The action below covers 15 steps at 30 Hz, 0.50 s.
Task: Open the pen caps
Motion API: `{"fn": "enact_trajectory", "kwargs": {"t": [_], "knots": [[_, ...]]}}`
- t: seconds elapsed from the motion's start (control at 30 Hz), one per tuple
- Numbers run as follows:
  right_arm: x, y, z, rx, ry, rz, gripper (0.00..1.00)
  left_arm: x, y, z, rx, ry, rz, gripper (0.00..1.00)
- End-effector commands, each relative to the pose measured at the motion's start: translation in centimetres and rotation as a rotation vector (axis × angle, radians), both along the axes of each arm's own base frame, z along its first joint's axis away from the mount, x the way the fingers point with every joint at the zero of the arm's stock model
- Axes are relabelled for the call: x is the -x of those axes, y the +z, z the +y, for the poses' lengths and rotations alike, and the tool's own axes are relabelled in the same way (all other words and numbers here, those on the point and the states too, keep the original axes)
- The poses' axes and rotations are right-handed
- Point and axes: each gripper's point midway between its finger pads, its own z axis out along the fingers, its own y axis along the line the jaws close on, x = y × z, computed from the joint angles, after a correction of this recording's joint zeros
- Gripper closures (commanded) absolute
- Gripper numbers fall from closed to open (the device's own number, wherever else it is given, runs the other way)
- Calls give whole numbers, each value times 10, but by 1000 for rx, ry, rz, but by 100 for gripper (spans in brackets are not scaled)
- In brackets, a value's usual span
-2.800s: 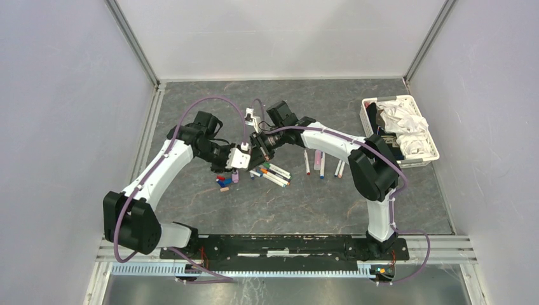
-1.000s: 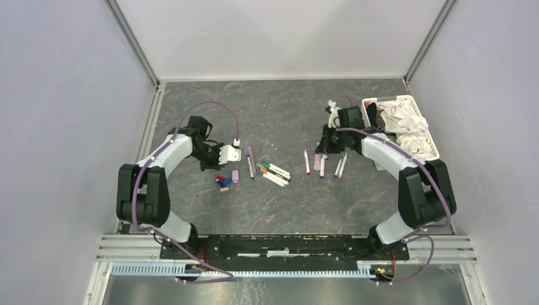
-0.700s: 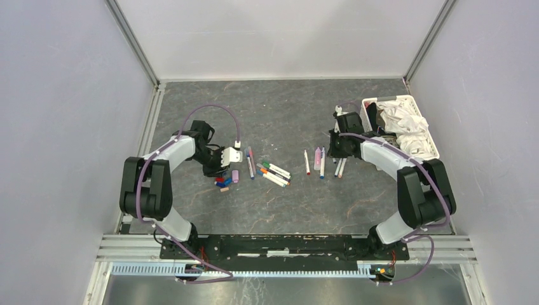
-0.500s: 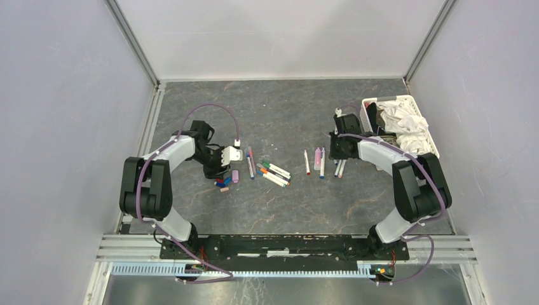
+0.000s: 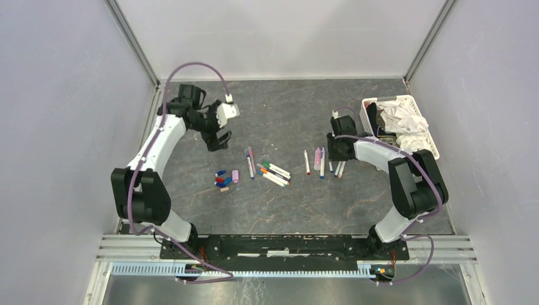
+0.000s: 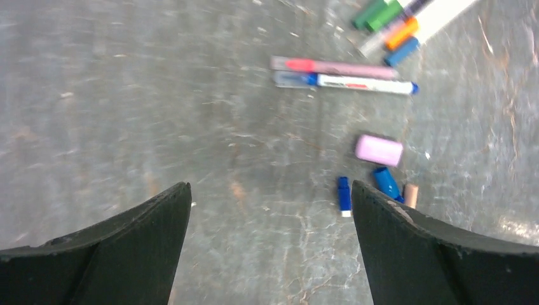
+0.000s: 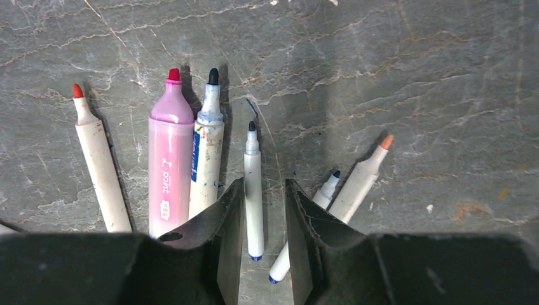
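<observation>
Several loose pen caps (image 5: pixel 224 180) lie in a small cluster left of centre; the left wrist view shows a pink cap (image 6: pixel 379 150), two blue caps (image 6: pixel 343 194) and a peach one (image 6: pixel 411 194). My left gripper (image 5: pixel 216 138) hangs behind and to the left of them, raised off the table. It (image 6: pixel 270 185) is wide open and empty. My right gripper (image 7: pixel 264 184) is low over the right row of uncapped pens (image 5: pixel 321 162) and slightly open. A thin white pen (image 7: pixel 253 184) lies on the table between its fingers, with a gap on the right side.
A bunch of capped pens (image 5: pixel 268 170) lies at the centre, with two more pens (image 6: pixel 343 75) beside the caps. A pink highlighter (image 7: pixel 170 165) and a blue-tipped marker (image 7: pixel 206 149) flank the right gripper. A white basket (image 5: pixel 435 151) of cloth stands at the right.
My left gripper opened wide and rose away from the cap cluster toward the back left. My right gripper came down to the right pen row and parted its jaws around the thin pen.
</observation>
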Motion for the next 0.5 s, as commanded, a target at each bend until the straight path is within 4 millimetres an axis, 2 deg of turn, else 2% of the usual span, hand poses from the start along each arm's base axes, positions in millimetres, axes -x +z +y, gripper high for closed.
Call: {"fn": "enact_trajectory", "kwargs": {"t": [0.0, 0.07, 0.1, 0.2, 0.27, 0.33, 0.47], "knots": [[-23, 52, 4, 16, -28, -163, 66, -28, 94, 6, 88, 255, -120, 0], [-31, 75, 16, 33, 6, -230, 65, -44, 126, 15, 117, 393, -187, 0], [-35, 86, 29, 29, 44, -260, 64, -49, 138, 21, 126, 444, -226, 0], [-38, 108, 75, 30, 194, -321, 62, -49, 153, 28, 149, 503, -284, 0], [-36, 111, 108, 12, 314, -332, 62, -44, 149, 28, 151, 504, -285, 0], [-31, 104, 139, -6, 426, -309, 63, -37, 140, 27, 149, 491, -261, 0], [-5, 85, 193, -25, 640, -262, 64, -26, 120, 22, 144, 472, -170, 0]]}}
